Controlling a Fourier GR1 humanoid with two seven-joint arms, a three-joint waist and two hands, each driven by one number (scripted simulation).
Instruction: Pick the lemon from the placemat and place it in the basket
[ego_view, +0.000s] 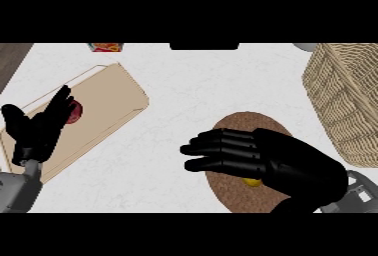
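Note:
A yellow lemon (252, 182) lies on the round brown placemat (244, 125) at the lower middle right; only a small sliver of it shows under my right hand (273, 157). That hand hovers over the lemon with its fingers held straight and pointing left; whether they touch the lemon is hidden. The woven basket (347, 95) stands at the right edge, just right of the placemat. My left hand (37, 127) rests open, fingers up, at the left edge.
A tan cutting board (103, 100) lies at the left with a red fruit (74, 111) on it, partly behind my left hand. A red and orange item (105, 47) sits at the counter's far edge. White counter lies between board and placemat.

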